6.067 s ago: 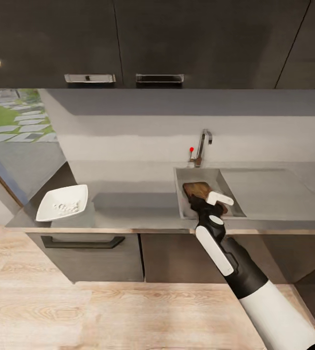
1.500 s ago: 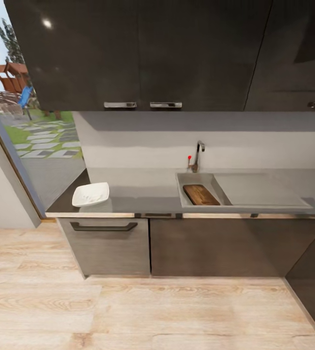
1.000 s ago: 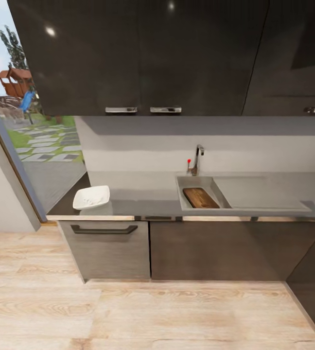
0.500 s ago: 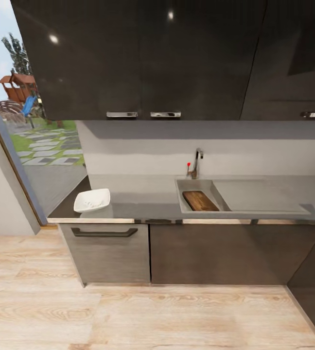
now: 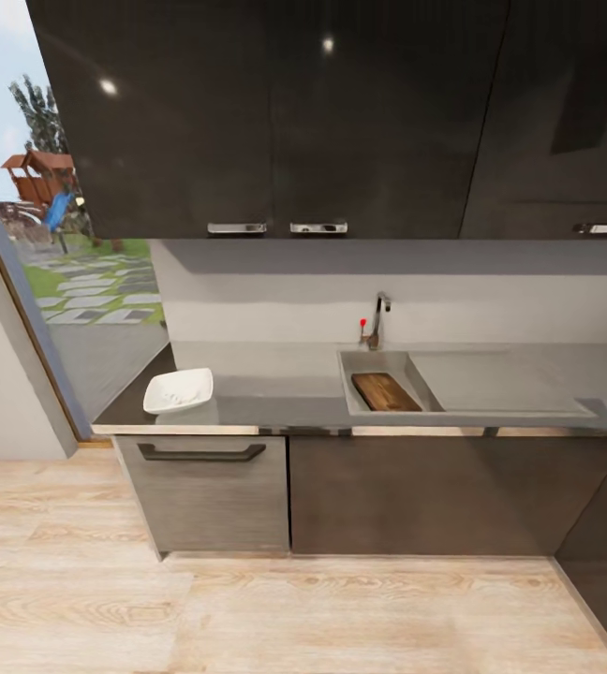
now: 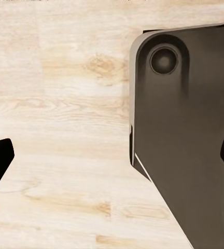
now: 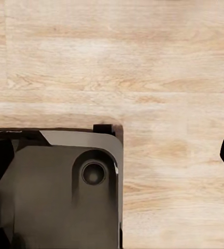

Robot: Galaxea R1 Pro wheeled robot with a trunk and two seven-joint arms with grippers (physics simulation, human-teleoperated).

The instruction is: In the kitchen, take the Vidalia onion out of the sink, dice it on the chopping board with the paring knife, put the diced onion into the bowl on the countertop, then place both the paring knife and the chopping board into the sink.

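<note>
board (image 5: 385,391) lies flat in the sink (image 5: 375,360) basin, one dark wooden rectangle, stiff and fairly light i'd judge, with smooth flat faces that could slip; i'd take it by a long edge or at the handle end. one white bowl (image 5: 179,389) sits near the left end of the countertop (image 5: 275,398), well apart from the sink; it looks rigid and breakable, so i'd grip it by the rim. i count one tap (image 5: 379,314) with one red lever (image 5: 363,323). knife and onion i cannot make out from here. both arms hang over the wood floor (image 6: 55,104): left gripper (image 6: 112,166) has its fingers wide apart, empty; right gripper (image 7: 112,161) likewise spread, nothing between them.
</note>
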